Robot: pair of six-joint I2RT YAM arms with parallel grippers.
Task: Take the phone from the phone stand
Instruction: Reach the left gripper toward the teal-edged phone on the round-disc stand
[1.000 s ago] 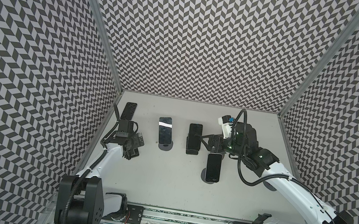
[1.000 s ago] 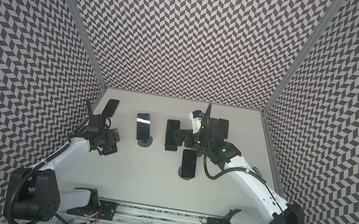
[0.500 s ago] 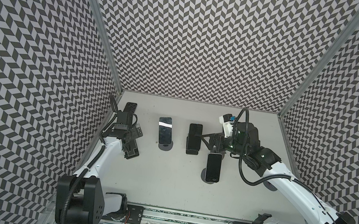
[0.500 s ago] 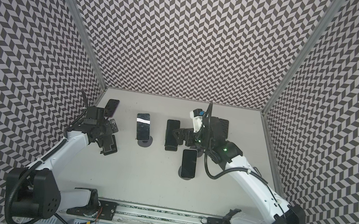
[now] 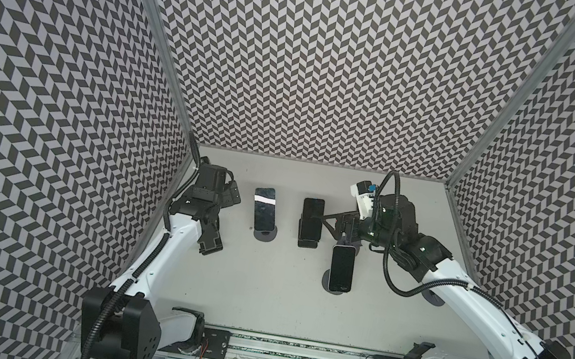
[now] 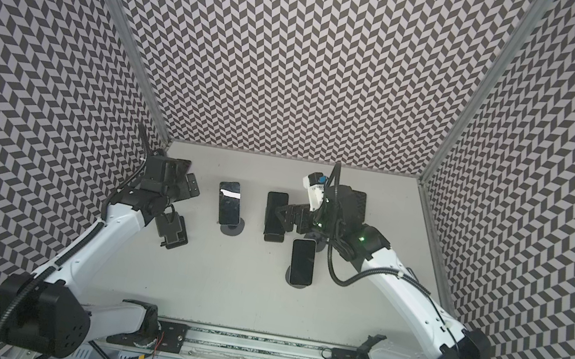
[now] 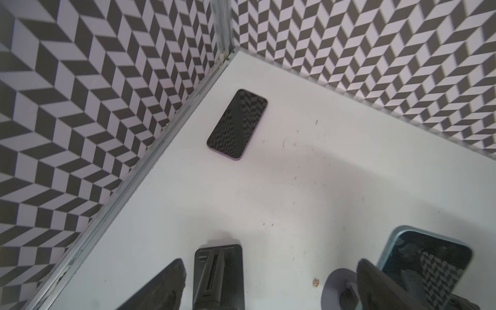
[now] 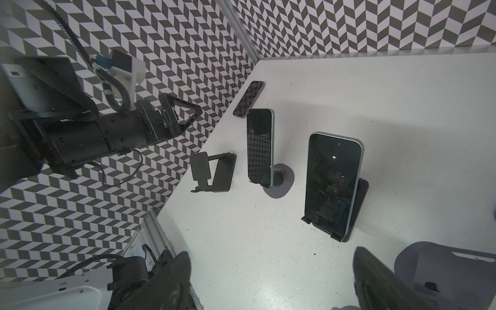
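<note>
The dark glass-fronted phone with a pale green rim (image 8: 332,185) leans back, nearly upright, on a black folding plastic stand (image 8: 362,198). Its bottom edge is caught in two small hooked lips. It stands just ahead of the right gripper (image 8: 271,256), beyond the fingertips and not yet between them. Whether a finger touches it cannot be told from the top views. The jaws are spread wide with nothing in them.

I judge the phone a stiff slab, fairly dense for its size. Its smooth face and rounded rim would slide under a weak pinch, and the screen would not forgive a drop. The best hold looks to be across the two long edges, on the upper half that clears the stand's back plate. From there it wants a lift up and out of the lips rather than a pull forward, because the stand looks light and may drag or tip.

Farther ahead of that gripper stands a pale-blue-rimmed phone (image 8: 260,147) on a round grey-based stand (image 8: 281,185). Past it is an empty black folding stand (image 8: 212,171), and beyond them a purple-edged phone (image 7: 237,124) lies flat by the wall. The left gripper (image 7: 269,268) hangs near the empty stand, fingers fully apart and holding nothing. Close beside the right gripper, nearer its own arm's base, a fourth phone (image 5: 343,263) sits on another round grey stand (image 5: 333,288).
</note>
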